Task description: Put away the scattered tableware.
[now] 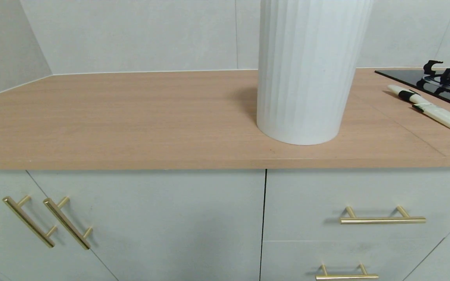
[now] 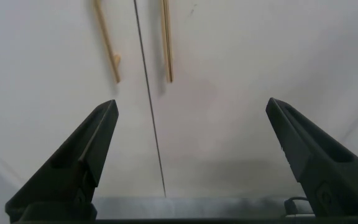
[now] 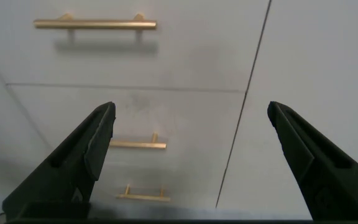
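Note:
A knife (image 1: pixel 434 111) with a white blade and a white-and-black handle lies on the wooden counter (image 1: pixel 131 117) at the far right. A tall white ribbed container (image 1: pixel 307 70) stands near the counter's front edge, right of centre. My left gripper (image 2: pixel 191 109) is open, facing the cabinet doors with nothing between its fingers. My right gripper (image 3: pixel 191 112) is open too, in front of the drawer fronts below the counter, and holds nothing.
A black stove top (image 1: pixel 440 84) with a burner sits at the back right corner, just behind the knife. Below the counter are pale cabinet doors with gold bar handles (image 1: pixel 47 222) and drawers with gold handles (image 1: pixel 383 218). Tiled walls close the back and left.

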{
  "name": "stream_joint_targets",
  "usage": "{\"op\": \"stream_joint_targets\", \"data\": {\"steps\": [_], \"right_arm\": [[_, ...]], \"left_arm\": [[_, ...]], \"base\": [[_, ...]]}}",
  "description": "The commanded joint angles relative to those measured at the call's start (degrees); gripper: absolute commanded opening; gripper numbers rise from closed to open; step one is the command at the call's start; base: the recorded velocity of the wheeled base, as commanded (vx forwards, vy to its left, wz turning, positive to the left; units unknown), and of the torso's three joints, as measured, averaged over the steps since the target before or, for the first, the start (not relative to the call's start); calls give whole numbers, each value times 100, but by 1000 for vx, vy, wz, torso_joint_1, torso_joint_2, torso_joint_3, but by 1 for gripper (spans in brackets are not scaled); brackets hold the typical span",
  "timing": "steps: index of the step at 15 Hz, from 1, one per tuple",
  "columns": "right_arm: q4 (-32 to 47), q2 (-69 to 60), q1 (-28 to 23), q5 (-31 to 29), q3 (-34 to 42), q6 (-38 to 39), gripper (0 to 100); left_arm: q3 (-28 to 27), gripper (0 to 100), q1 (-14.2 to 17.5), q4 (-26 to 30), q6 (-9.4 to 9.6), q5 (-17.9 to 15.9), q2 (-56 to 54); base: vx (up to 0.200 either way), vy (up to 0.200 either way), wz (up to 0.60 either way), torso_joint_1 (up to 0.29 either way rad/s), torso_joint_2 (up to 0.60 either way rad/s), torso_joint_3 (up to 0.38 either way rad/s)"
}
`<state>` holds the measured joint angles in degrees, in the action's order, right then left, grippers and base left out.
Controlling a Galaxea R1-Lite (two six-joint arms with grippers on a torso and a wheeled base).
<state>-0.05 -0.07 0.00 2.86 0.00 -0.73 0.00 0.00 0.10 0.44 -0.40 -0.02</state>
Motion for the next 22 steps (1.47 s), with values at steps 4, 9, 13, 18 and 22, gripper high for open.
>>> {"op": "stream_joint_targets", "data": {"steps": [4,9,13,18,22], "right_arm": [[5,7,0,4,0,-6,100],[5,7,0,4,0,-6,100],[-4,7,0,12,0,3,100],[-4,7,0,4,0,-6,100],[5,7,0,4,0,-6,100]], "left_arm": [[0,100,0,-1,-9,-4,2],[0,100,0,-1,-9,-4,2],[0,100,0,-1,0,-4,2],[0,100,0,-1,-9,5,2],[0,100,0,-1,-9,5,2]], "base": [[0,0,0,0,0,0],[0,0,0,0,0,0],[0,0,0,0,0,0],[0,-160,0,1,-2,5],[0,-150,0,3,2,-3]]}}
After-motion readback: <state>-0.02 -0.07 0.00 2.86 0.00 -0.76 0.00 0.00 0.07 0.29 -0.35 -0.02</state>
